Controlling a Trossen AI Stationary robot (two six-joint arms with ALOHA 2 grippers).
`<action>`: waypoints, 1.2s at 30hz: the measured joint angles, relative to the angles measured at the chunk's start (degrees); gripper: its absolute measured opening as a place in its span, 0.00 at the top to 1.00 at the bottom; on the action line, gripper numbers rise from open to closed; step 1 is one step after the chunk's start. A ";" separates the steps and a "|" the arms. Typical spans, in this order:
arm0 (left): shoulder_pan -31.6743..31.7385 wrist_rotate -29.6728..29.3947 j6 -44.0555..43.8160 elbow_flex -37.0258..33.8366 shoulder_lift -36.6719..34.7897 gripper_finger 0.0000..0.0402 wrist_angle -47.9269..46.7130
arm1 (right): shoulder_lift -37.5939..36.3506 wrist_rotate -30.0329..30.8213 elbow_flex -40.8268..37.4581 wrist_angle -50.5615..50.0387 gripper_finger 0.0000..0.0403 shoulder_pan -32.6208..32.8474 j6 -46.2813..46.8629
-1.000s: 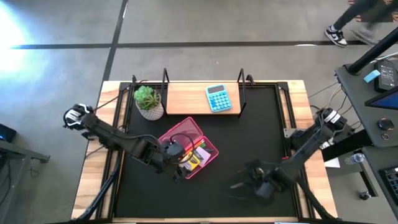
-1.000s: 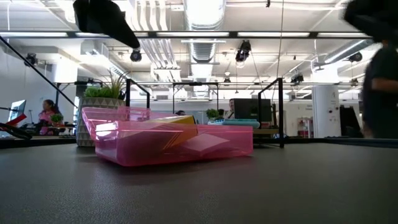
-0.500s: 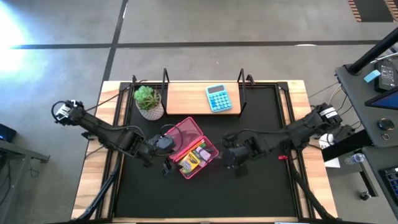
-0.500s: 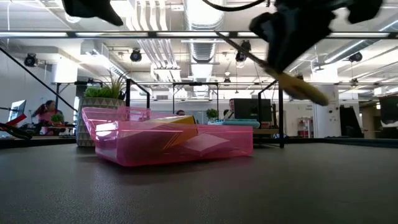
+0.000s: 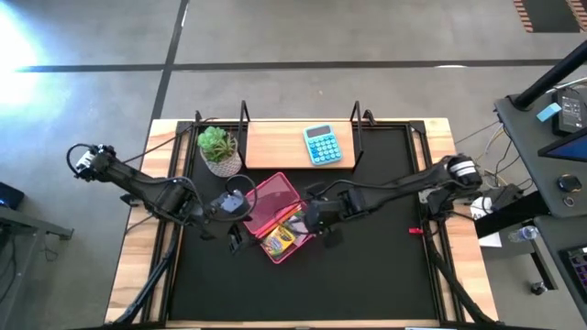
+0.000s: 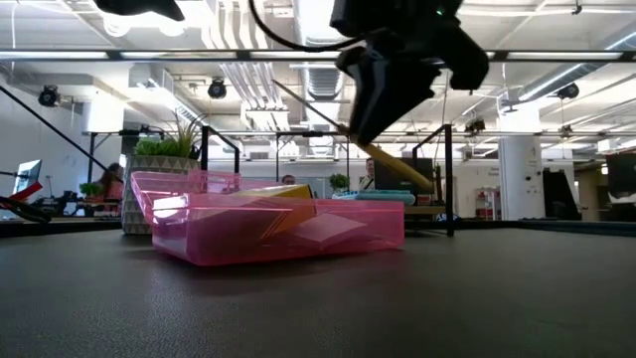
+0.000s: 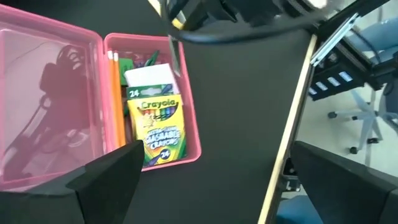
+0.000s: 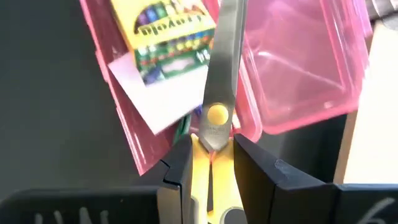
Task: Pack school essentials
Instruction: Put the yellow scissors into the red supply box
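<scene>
**Scissors arriving over a nearly packed case**

The right gripper (image 5: 316,218) is clenched on the yellow handle of the scissors (image 8: 217,81), its two dark fingers (image 8: 180,168) pressing the handle from either side while the steel blades point forward and away from the palm. Straight ahead of the blade tips, and below them, lies the open pink case (image 5: 272,188). In its tray, just past the blades, sits the crayon box (image 8: 166,37) with a white card (image 8: 165,93) tucked under it, and an orange pencil (image 7: 113,99) lies along the tray's wall beside the hinge. The clear pink lid (image 8: 298,68) lies flat beside the blades. Across the case from this claw, the left gripper (image 5: 234,225) hovers spread and empty.

By my reading most items are already inside; the scissors are not yet in, and the lid is not yet closed.
</scene>
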 joint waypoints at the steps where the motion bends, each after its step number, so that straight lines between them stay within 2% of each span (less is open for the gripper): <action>1: 0.00 -0.01 -0.01 0.00 0.00 0.03 -0.58 | 0.88 -0.35 1.16 -0.25 0.79 -0.05 -0.89; 5: 0.00 -0.01 -0.01 0.00 0.00 0.03 -1.29 | 4.38 -3.23 5.59 -0.58 0.79 -0.19 -3.70; 15: 0.00 0.10 -0.04 -0.02 0.00 0.03 -1.84 | 13.35 -4.15 13.02 -4.44 0.79 -0.21 -8.65; 22: 0.00 0.20 -0.18 -0.04 0.00 0.03 -2.21 | 14.03 -4.75 13.88 -4.07 0.80 1.03 -14.23; 28: 0.00 0.21 -0.25 -0.09 0.00 0.03 -2.36 | 14.06 -11.48 13.89 -3.31 0.83 1.74 -15.47; 32: 0.00 0.23 -0.48 -0.09 0.00 0.03 -2.31 | 14.85 -10.92 13.89 -3.60 0.86 1.72 -13.68; 36: 0.00 0.22 -0.51 -0.09 0.00 0.03 -2.30 | 14.63 -6.86 14.44 -3.55 0.87 1.69 -13.53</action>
